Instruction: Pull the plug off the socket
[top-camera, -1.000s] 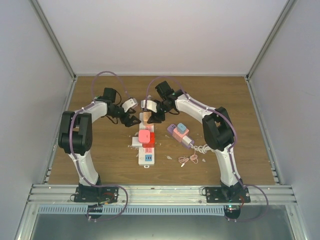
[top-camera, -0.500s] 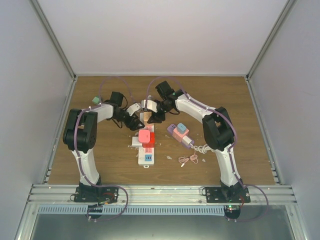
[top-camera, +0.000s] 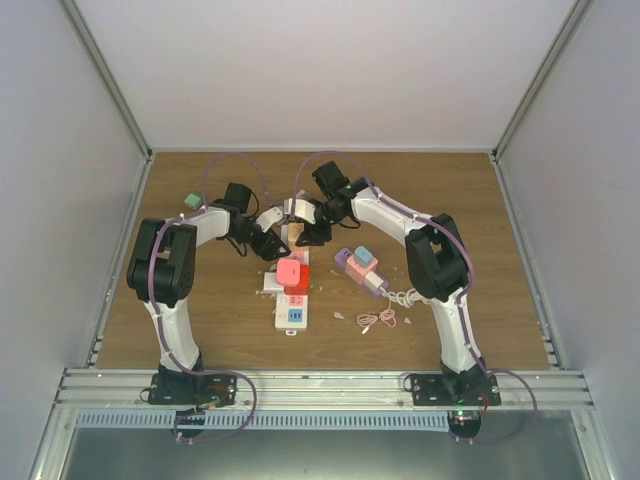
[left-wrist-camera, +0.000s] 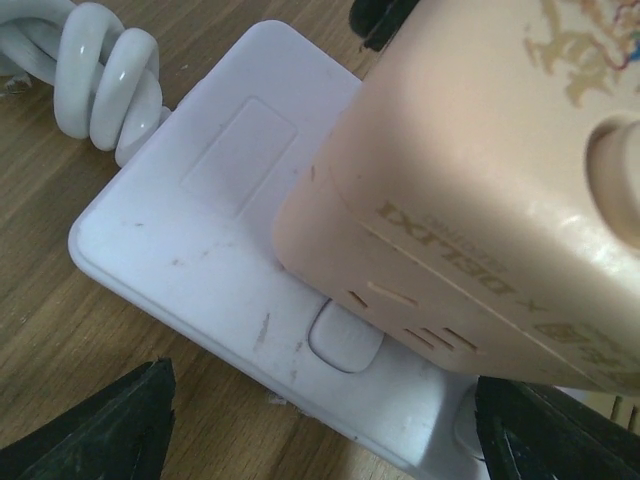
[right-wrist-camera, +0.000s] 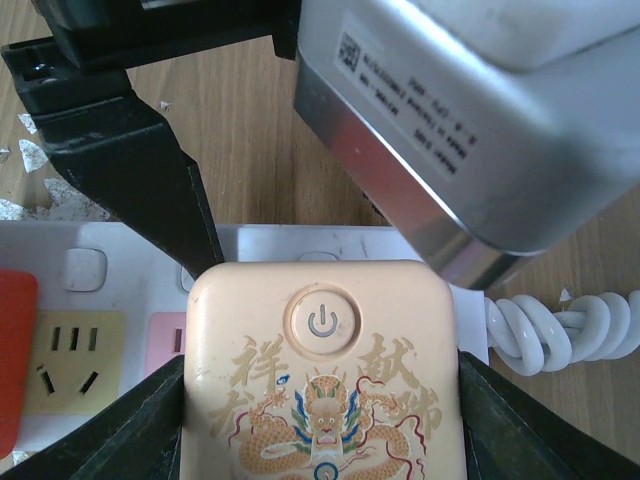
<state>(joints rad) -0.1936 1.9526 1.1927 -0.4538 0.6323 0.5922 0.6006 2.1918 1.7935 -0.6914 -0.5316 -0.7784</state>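
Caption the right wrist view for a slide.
Right gripper clamps the cream dragon-print plug seated on the white power strip.

The brown wood-grain tabletop (top-camera: 480, 220) carries a white power strip (top-camera: 295, 316) lying lengthwise at its middle, with a thick white cord (left-wrist-camera: 100, 80) twisted in loops beside one end. To its right, apart from it, lie a purple adapter (top-camera: 348, 262), a bundled white cable (top-camera: 403, 297) and a coiled pink cable (top-camera: 381, 320). Small pale scraps (top-camera: 338, 315) lie between.

L gripper (top-camera: 268, 244) jaws wide, R gripper (top-camera: 303, 233) clamped, arms angled inward.
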